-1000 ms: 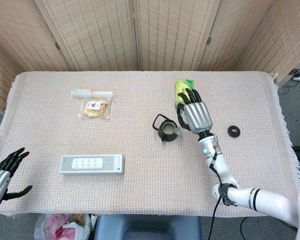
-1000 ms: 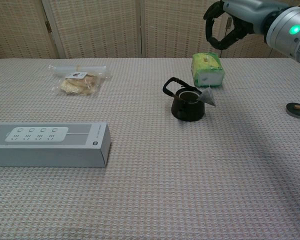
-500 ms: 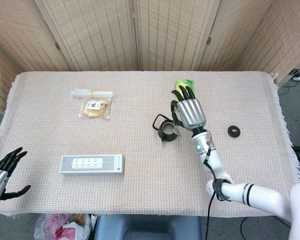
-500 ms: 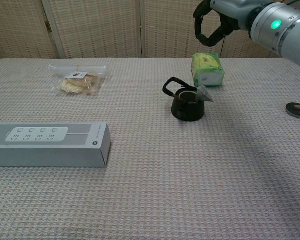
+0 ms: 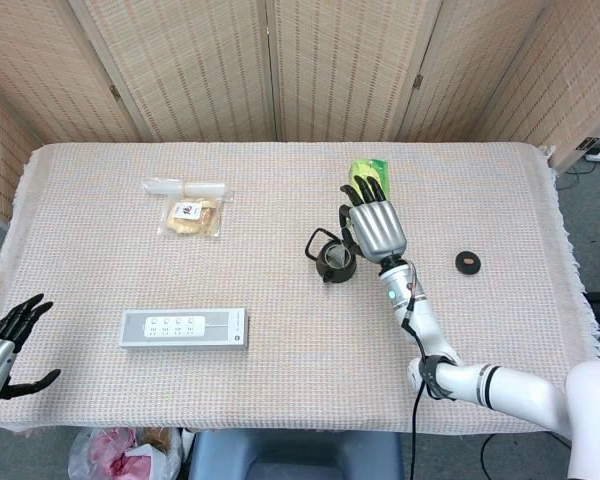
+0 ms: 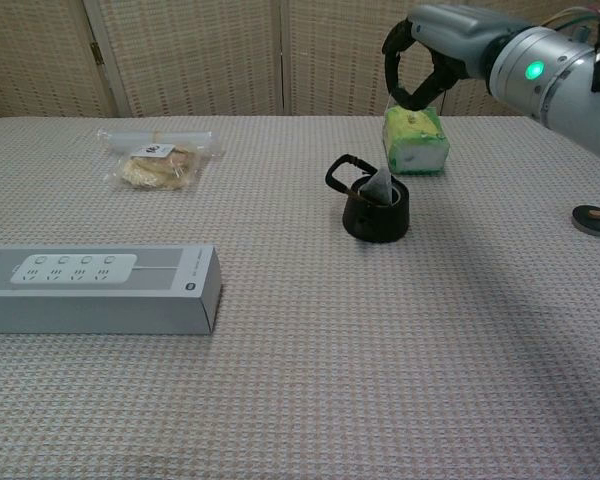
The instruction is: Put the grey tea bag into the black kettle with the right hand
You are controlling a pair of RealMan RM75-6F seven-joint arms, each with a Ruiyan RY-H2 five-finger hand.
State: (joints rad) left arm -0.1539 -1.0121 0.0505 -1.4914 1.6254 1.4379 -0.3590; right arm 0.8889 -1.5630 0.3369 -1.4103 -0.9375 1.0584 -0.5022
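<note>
The black kettle (image 6: 376, 212) stands mid-table with its handle toward the left. The grey tea bag (image 6: 380, 186) hangs in the kettle's mouth, its lower part inside the rim and its tip above it. My right hand (image 6: 422, 62) hovers above and slightly right of the kettle, thumb and fingers curled together, pinching the tea bag by its thin string. From the head view the right hand (image 5: 376, 226) partly covers the kettle (image 5: 332, 263) but the tea bag shows in the kettle's open mouth. My left hand (image 5: 4, 348) hangs off the table's near left edge, fingers spread, holding nothing.
A green packet (image 6: 415, 140) lies just behind the kettle. A small black disc (image 6: 594, 218) sits at the right. A white power strip box (image 6: 100, 287) lies near left, and a snack bag (image 6: 156, 165) with a clear tube lies far left.
My right hand has moved left, carrying the hanging tea bag from beside the kettle's right rim to over and into its opening. The left hand has barely shifted.
</note>
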